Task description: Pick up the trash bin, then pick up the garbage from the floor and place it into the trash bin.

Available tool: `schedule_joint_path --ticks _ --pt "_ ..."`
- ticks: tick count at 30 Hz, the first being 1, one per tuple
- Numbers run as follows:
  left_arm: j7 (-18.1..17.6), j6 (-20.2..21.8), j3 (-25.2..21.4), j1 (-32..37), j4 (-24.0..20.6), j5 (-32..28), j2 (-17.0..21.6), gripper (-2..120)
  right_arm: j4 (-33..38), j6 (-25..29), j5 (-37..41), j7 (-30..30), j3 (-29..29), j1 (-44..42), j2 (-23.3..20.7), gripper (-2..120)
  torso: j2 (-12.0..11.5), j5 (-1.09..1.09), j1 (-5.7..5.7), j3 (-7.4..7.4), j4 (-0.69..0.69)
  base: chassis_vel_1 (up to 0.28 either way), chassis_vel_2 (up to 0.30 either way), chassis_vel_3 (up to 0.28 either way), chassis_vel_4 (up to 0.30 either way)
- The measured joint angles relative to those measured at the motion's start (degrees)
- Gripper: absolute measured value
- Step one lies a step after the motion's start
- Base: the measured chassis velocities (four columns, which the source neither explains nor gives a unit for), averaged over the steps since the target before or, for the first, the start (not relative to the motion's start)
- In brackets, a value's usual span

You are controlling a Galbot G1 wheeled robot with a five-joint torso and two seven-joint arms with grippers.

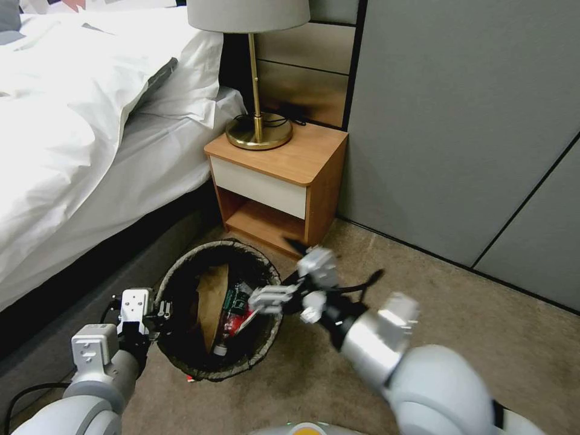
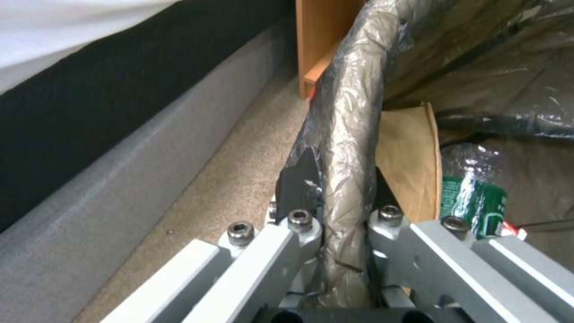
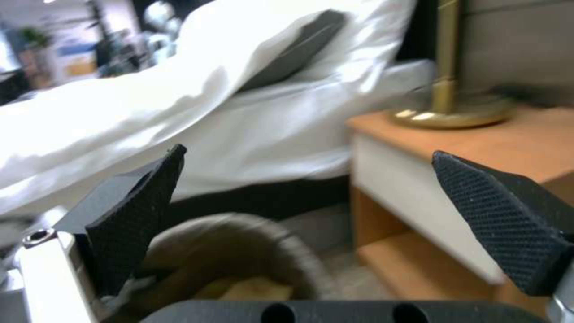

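Observation:
The trash bin (image 1: 266, 344), round and lined with a dark bag, stands beside the bed on the carpet. My left gripper (image 1: 162, 311) is shut on the bin's near-left rim (image 2: 344, 134), with the bag film pinched between its fingers (image 2: 299, 179). Inside the bin lies garbage: a brown paper scrap (image 1: 211, 299) (image 2: 410, 152), a green bottle (image 1: 235, 299) (image 2: 475, 204) and a red carton (image 1: 232, 323). My right gripper (image 1: 258, 300) (image 3: 308, 154) hovers over the bin's right rim, open and holding nothing. The bin's rim (image 3: 239, 237) shows blurred below its pads.
A wooden nightstand (image 1: 284, 181) (image 3: 419, 188) with a brass lamp (image 1: 258, 130) stands just behind the bin. The bed (image 1: 90, 139) and its grey base (image 2: 119, 179) run along the left. Grey wall panels (image 1: 459, 121) close the right. A small red scrap (image 1: 190, 379) peeks out at the bin's base.

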Motion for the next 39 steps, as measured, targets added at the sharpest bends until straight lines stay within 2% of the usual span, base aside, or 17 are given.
schedule_joint_path --ticks 1,3,4,6,7,8,10,12,13,15,22,39 --pt "0.0 0.0 0.0 0.0 0.0 0.0 0.0 2 0.0 0.0 0.0 0.0 0.0 0.0 0.0 100 0.0 0.00 0.00 0.00 0.00 0.000 0.000 0.000 0.000" --pt "0.0 0.0 0.0 0.0 0.0 0.0 0.0 2 0.0 0.7 0.9 0.8 6.9 -2.2 1.1 100 0.0 0.00 0.00 0.00 0.00 0.000 0.000 0.000 0.000" --pt "0.0 0.0 0.0 0.0 0.0 0.0 0.0 2 0.0 0.7 0.9 0.8 6.9 -2.2 1.1 100 0.0 0.00 0.00 0.00 0.00 0.000 0.000 0.000 0.000" --pt "0.0 0.0 0.0 0.0 0.0 0.0 0.0 2 0.0 1.0 0.4 2.0 13.6 -4.2 2.7 100 0.0 -0.01 0.00 0.00 0.00 0.000 0.000 0.000 0.000" --pt "0.0 0.0 0.0 0.0 0.0 0.0 0.0 2 0.0 1.0 0.4 2.0 13.6 -4.2 2.7 100 0.0 -0.01 0.00 0.00 0.00 0.000 0.000 0.000 0.000" --pt "0.0 0.0 0.0 0.0 0.0 0.0 0.0 2 0.0 0.9 -1.0 2.5 17.2 -6.0 4.0 100 0.0 -0.01 0.00 0.00 0.01 0.000 0.000 0.000 0.000" --pt "0.0 0.0 0.0 0.0 0.0 0.0 0.0 2 0.0 0.9 -1.4 2.6 18.0 -6.5 4.2 100 0.0 -0.01 0.00 0.00 0.01 0.000 0.000 0.000 0.000" --pt "0.0 0.0 0.0 0.0 0.0 0.0 0.0 2 -0.2 1.6 -4.9 3.8 23.3 -11.2 7.1 100 0.0 -0.01 0.00 0.00 -0.02 0.000 0.000 0.000 0.000" --pt "0.0 0.0 0.0 0.0 0.0 0.0 0.0 2 -0.2 1.6 -4.9 3.8 23.3 -11.2 7.1 100 0.0 -0.01 0.00 0.00 -0.02 0.000 0.000 0.000 0.000" --pt "0.0 0.0 0.0 0.0 0.0 0.0 0.0 2 -2.5 4.2 -9.6 5.5 26.2 -15.4 9.8 100 0.0 0.00 0.00 0.00 -0.01 0.000 0.000 0.000 0.000" --pt "0.0 0.0 0.0 0.0 0.0 0.0 0.0 2 -6.9 9.1 -16.6 5.9 28.0 -19.9 13.0 100 0.0 -0.01 0.00 0.00 0.01 0.000 0.000 0.000 0.000" --pt "0.0 0.0 0.0 0.0 0.0 0.0 0.0 2 -8.4 10.5 -20.7 6.4 27.3 -22.2 16.3 100 0.0 -0.02 0.00 0.00 0.00 0.046 0.044 0.035 0.046"
